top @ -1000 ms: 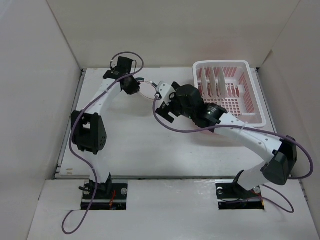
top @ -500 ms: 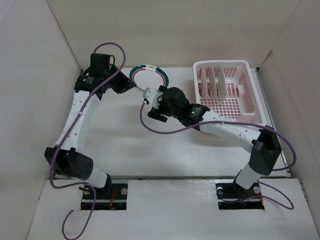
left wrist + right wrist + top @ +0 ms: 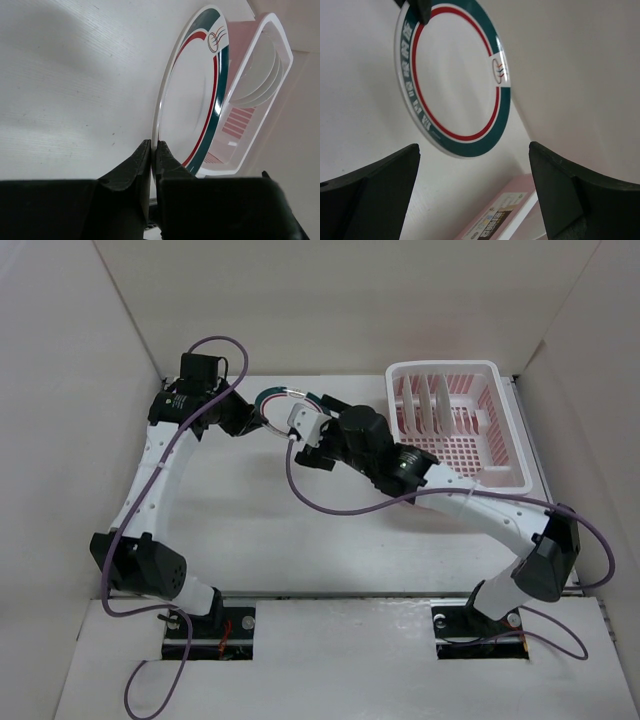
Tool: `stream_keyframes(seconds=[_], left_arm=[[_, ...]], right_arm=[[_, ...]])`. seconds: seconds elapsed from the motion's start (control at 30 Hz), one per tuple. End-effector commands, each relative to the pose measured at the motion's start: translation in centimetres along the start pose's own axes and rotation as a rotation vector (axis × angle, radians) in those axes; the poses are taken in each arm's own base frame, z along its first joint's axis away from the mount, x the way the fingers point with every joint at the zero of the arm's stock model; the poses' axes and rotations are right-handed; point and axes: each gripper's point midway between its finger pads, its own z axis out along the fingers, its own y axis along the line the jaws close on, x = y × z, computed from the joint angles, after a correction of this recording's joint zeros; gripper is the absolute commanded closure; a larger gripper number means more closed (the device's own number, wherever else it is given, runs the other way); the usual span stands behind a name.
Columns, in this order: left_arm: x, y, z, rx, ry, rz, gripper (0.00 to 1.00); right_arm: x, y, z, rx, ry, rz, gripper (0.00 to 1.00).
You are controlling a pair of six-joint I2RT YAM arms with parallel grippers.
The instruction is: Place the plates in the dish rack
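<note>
The white plate with a dark teal rim and a red ring (image 3: 283,398) is held tilted on edge above the table's back left. My left gripper (image 3: 250,416) is shut on its rim, as the left wrist view shows (image 3: 154,150), with the plate (image 3: 195,100) standing up from the jaws. My right gripper (image 3: 296,424) is open and empty, just to the plate's right. In the right wrist view the plate (image 3: 455,80) faces the open gripper (image 3: 475,170), apart from it. The dish rack (image 3: 478,375) stands at the back right with three white plates (image 3: 430,400) upright in it.
The rack's pink wall with a label (image 3: 505,222) lies below the right gripper. The rack also shows behind the held plate (image 3: 277,45). White walls enclose the table on the left, back and right. Purple cables loop off both arms.
The left gripper has tipped the teal-rimmed plate further on edge. The right gripper has moved up and back, closer to the plate, and now covers part of it from above.
</note>
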Motion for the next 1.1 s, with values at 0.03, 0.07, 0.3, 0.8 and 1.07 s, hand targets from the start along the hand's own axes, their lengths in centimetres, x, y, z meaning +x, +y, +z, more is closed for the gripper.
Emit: stream_keyframes(seconds=[0.03,0.07,0.3,0.8,1.07], left_arm=[[0.2,-2.3,-2.0,0.100,-0.004,0.007,1.00],[0.2,-2.3,-2.0,0.100,-0.004,0.007,1.00],[0.0,-3.0,-2.9,0.125,-0.019,0.006,1.00],[0.1,-4.5,-5.2,0.211,-0.030,0.014,1.00],[0.2,-6.7,-4.0,0.382,-0.001,0.088,0.76]], right_arm=[[-2.8,-2.3,0.1,0.081,-0.079,-0.030,0.06],[-2.6,-2.0,0.5,0.074,-0.071,-0.033,0.06],[-2.5,-2.1,1.7,0.063,-0.079,0.001,0.06],[-1.3,-0.8,4.5,0.018,-0.059,0.055,0.84],[-3.4,-1.1,2.9,0.034,-0.100,0.090,1.00]])
